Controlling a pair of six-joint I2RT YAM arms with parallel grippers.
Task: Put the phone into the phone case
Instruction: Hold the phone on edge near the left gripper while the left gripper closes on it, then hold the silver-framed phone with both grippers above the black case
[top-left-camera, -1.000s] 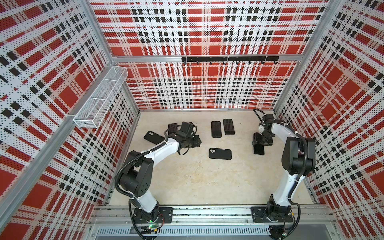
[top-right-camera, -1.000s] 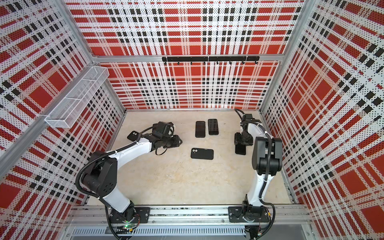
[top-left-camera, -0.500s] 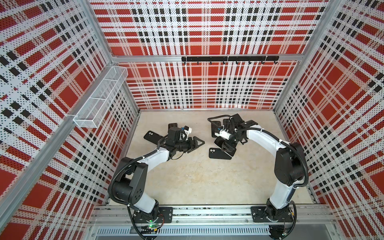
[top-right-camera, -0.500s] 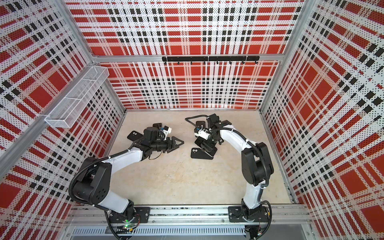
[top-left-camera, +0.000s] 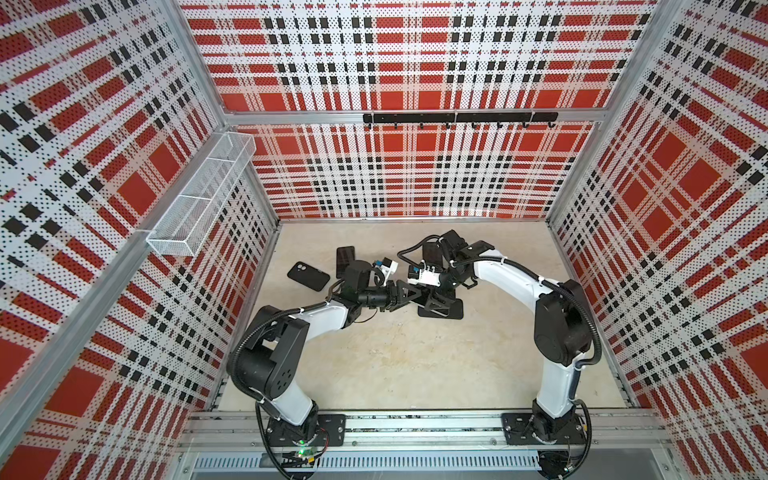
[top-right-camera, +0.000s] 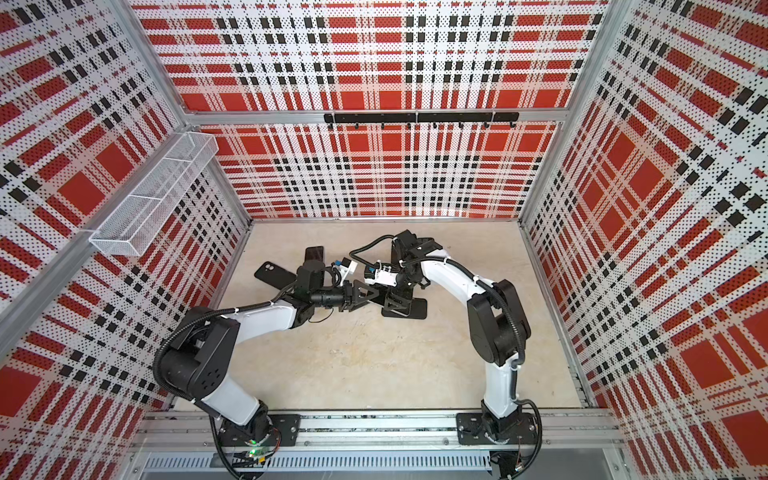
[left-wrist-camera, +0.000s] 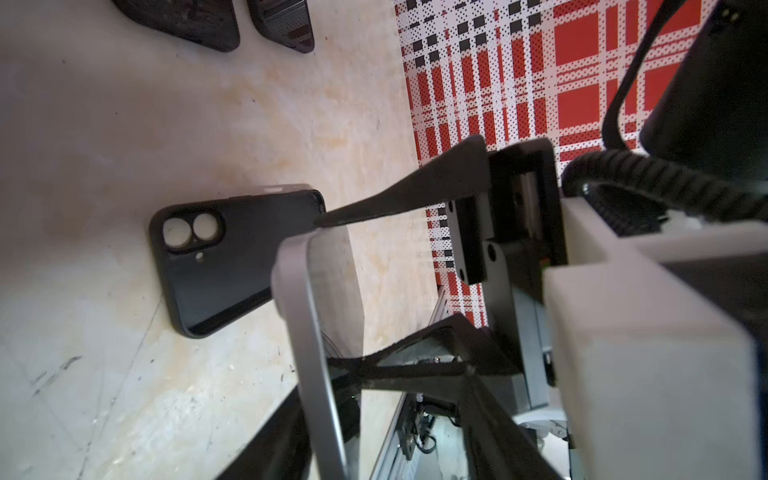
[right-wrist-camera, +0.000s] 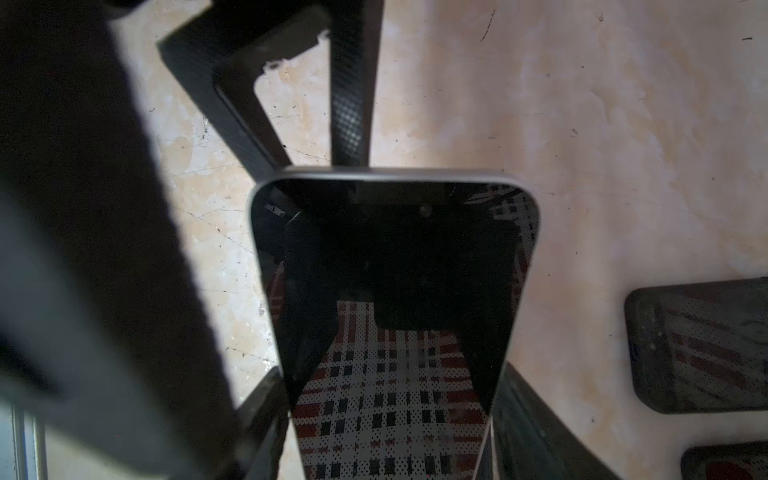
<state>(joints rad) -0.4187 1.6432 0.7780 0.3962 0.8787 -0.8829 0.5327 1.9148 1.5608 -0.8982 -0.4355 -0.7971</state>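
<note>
Right gripper (left-wrist-camera: 338, 291) clamps the silver-framed black-glass phone (right-wrist-camera: 390, 291) by its long edges, tilted over the black rubbery case (left-wrist-camera: 232, 257). Left gripper (top-left-camera: 413, 297) sits at the phone's end, grip unclear. Likely stiff, slick, fragile: hold the frame.

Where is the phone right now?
The phone is held off the table near its middle in both top views, clamped in the right gripper, beside the empty case lying flat, with the left gripper at its free end.

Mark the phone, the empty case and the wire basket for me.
phone (right-wrist-camera: 390, 270): right wrist view, middle of its dark screen.
empty case (left-wrist-camera: 241, 257): left wrist view, flat panel beside the camera cutout.
wire basket (top-left-camera: 208, 195): in a top view, its white mesh wall.
</note>
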